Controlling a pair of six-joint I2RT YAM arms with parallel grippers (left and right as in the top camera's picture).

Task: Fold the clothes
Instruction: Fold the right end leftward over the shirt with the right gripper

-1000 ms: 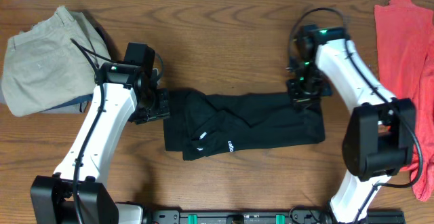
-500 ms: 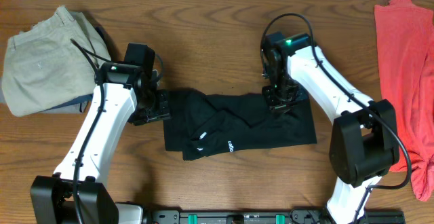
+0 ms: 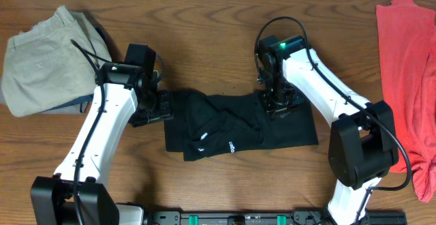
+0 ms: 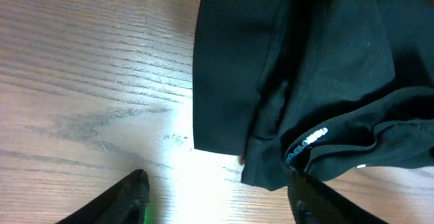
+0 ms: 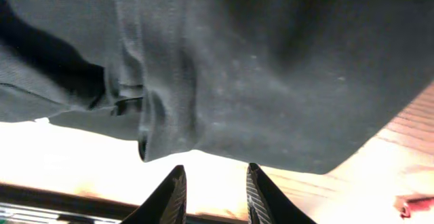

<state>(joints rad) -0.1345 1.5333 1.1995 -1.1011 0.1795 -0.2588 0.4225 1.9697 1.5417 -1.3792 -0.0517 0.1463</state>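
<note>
The black shirt lies folded into a wide band at the table's middle, with small white logo marks on its lower left. My left gripper is open at the shirt's left edge. In the left wrist view its fingers are spread wide over bare wood, and the shirt lies just beyond them. My right gripper is over the shirt's upper edge, right of centre. In the right wrist view its fingers are parted with nothing between them, and the shirt fills the frame above.
Khaki trousers lie bunched at the back left, close to my left arm. A coral-red garment lies spread along the right edge. The table is brown wood.
My right gripper has moved left along the shirt's upper edge, from its right corner to near the middle. The shirt's right edge has drawn in a little. The left arm has not moved.
</note>
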